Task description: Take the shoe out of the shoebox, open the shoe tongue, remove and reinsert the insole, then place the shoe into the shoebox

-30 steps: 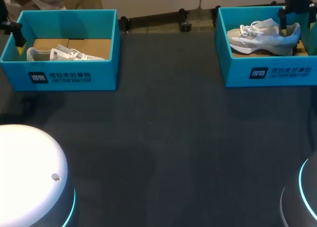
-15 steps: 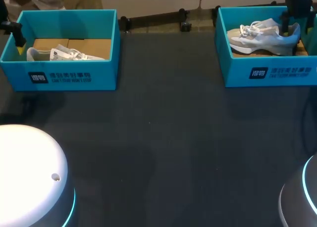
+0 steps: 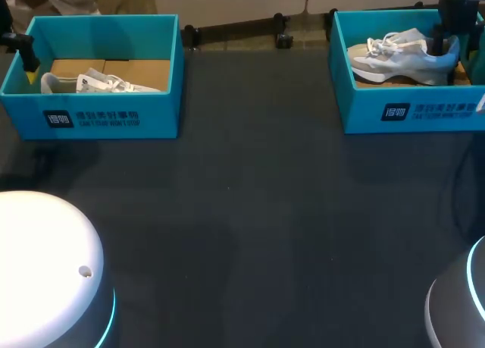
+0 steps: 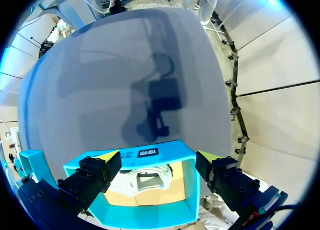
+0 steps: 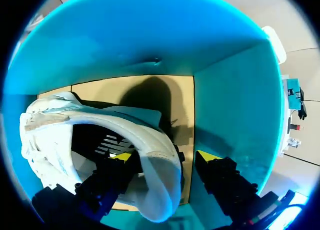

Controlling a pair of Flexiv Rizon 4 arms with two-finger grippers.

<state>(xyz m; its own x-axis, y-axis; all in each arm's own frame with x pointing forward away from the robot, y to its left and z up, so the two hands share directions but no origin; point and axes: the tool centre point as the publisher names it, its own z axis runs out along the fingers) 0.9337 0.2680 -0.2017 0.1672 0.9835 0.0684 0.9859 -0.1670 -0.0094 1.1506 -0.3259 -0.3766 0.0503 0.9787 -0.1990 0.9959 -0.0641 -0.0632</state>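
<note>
Two teal shoeboxes stand at the back of the table. The right shoebox [image 3: 409, 109] holds a grey-white shoe [image 3: 398, 56] standing on its sole. My right gripper [image 3: 444, 36] is down at the shoe's heel. In the right wrist view the heel collar [image 5: 160, 172] sits between the fingers of the right gripper [image 5: 162, 162]: one finger is inside the shoe's mouth, the other outside with a small gap, so it is open. The left shoebox [image 3: 91, 117] holds a white shoe [image 3: 98, 83]. My left gripper [image 3: 24, 58] hangs open over that box's left wall, above the white shoe [image 4: 147, 177].
Dark table surface [image 3: 250, 211] spreads between and in front of the boxes. The right shoebox's teal walls [image 5: 235, 104] close in around my right gripper. The rounded white bases of my arms [image 3: 45, 272] fill the near corners.
My right gripper has shifted slightly right and down at the shoe's heel, and its fingers have drawn closer together. The left arm and both boxes have stayed where they were.
</note>
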